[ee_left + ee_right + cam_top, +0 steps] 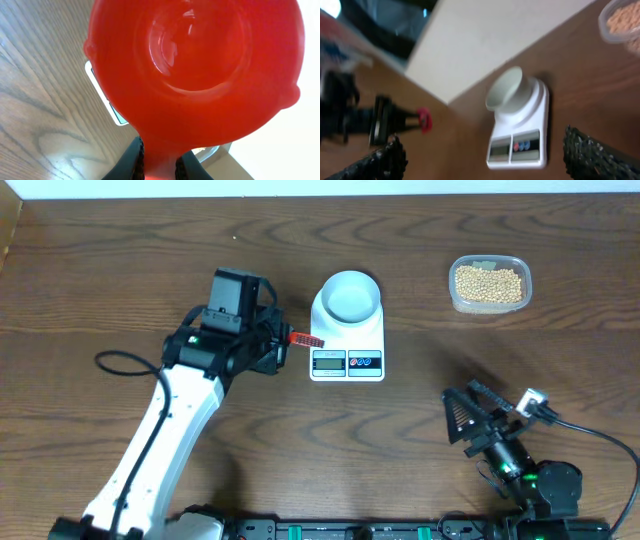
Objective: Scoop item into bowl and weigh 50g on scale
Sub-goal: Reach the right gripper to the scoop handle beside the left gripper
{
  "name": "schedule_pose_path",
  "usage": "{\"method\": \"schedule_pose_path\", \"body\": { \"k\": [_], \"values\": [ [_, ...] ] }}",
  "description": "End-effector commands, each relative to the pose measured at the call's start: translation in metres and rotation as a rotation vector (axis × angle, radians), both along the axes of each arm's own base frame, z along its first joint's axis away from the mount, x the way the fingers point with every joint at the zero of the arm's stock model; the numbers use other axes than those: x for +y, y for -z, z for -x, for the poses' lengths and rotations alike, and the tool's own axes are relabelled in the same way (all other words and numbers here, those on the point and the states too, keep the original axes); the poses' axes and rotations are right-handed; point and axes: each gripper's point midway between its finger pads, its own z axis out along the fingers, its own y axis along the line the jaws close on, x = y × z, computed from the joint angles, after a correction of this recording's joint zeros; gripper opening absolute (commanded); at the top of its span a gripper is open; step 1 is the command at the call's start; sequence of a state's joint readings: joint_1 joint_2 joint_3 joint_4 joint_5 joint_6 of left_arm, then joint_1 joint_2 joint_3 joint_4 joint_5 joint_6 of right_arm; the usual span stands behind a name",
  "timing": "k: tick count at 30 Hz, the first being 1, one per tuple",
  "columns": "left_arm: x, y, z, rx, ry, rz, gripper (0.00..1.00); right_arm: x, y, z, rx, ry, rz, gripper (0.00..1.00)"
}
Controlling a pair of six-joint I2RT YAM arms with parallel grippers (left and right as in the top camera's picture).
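**Surface:** dark brown wood-grain table (120, 270). A pale wall strip (300, 187) runs along its far edge.

**Scale:** flat white rectangular kitchen scale (347, 345), mid-table, with its grey display and buttons at the near edge.

**Bowl:** small round pale blue-white bowl (347, 297), standing on the far half of the scale.

**Beans:** heap of small round beige-yellow beans (489, 284) in a clear rounded-rectangular plastic tub (451, 285). It sits right of the scale, well apart.

**Left gripper** (284, 338): closed on the handle of a glossy red plastic scoop (305, 339), just left of the scale. The wrist view shows its cup as plain red plastic.

**Right gripper** (470, 412): black ribbed fingers (385, 160) spread wide with nothing between them, near the table's front right.
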State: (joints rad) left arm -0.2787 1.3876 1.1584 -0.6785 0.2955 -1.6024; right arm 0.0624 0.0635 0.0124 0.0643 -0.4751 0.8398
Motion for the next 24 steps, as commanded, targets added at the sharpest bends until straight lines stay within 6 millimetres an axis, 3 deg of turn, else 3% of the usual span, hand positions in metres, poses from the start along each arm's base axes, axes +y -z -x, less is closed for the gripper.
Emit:
{"method": "schedule_pose_path", "body": {
  "k": [1, 5, 11, 16, 20, 24],
  "values": [
    [-0.018, 0.014, -0.007, 0.054, 0.051, 0.062, 0.07, 0.021, -0.014, 0.009, -0.07, -0.144, 0.147, 0.99],
    [-0.023, 0.028, -0.012, 0.084, 0.063, 0.07, 0.07, 0.033, -0.032, 0.003, -0.078, -0.237, 0.239, 0.99],
    [-0.025, 0.026, -0.014, 0.071, 0.066, 0.082, 0.07, 0.062, -0.047, -0.019, -0.055, -0.388, 0.326, 0.99],
    [-0.031, 0.023, -0.011, 0.091, 0.072, 0.127, 0.07, 0.099, -0.041, -0.038, -0.029, -0.503, 0.402, 0.99],
    [-0.035, 0.022, -0.009, 0.101, 0.079, 0.151, 0.07, 0.129, -0.033, -0.049, -0.049, -0.597, 0.479, 0.92],
    [-0.035, 0.021, -0.009, 0.102, 0.081, 0.154, 0.07, 0.155, -0.026, -0.061, -0.031, -0.65, 0.509, 0.93]
  ]
}}
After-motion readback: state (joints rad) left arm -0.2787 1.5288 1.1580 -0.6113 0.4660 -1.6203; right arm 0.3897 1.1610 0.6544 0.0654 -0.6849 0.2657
